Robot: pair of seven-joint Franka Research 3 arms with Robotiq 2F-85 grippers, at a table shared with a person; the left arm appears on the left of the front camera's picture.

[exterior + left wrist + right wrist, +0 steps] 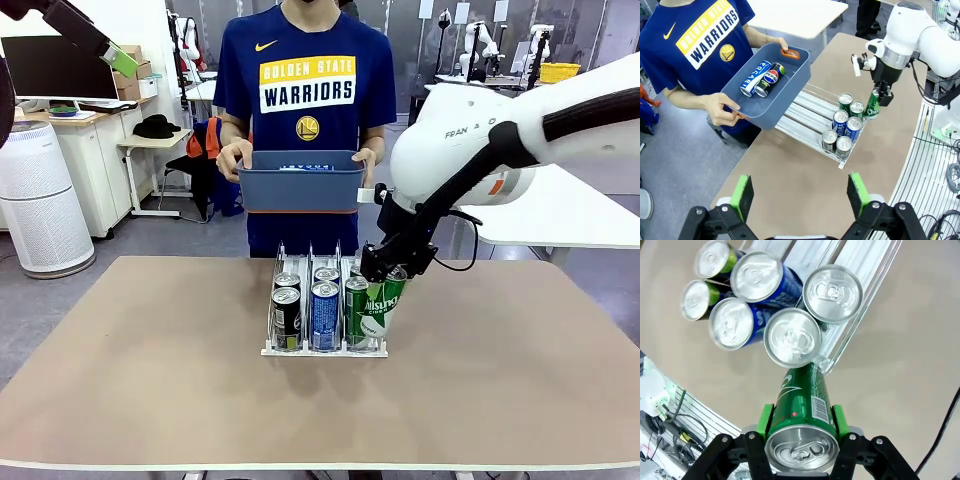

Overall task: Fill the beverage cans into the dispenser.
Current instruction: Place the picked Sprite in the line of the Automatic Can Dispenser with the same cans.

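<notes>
Standing by the table (150, 380), the nearest thing I see is the dispenser (325, 352) at its middle, white base toward the robot, lanes running toward 12 o'clock where the person stands. Its near end holds six upright cans, two per lane: black cans (286, 318) in the 9 o'clock lane, blue cans (324, 315) in the middle, green pair (357, 310) in the 3 o'clock lane. Just outside that lane's clear wall, at about 2 o'clock from the front green one, the right gripper (395, 262) is clamped on another green can (385, 300), its green pads (765, 417) pressing the sides below the silver top. The can leans a little, its foot by the rack's corner. I cannot tell whether it touches the table. Farther off, at 12 o'clock, the person's hands (233, 157) hold a blue-grey tub (300, 185) above the dispenser's far end. In it lie a blue-and-white can (754, 78) and a black Pepsi can (770, 79) side by side. Up at 10 o'clock, well above the table, the left gripper (800, 192) hangs with its fingers spread wide and nothing between them.
</notes>
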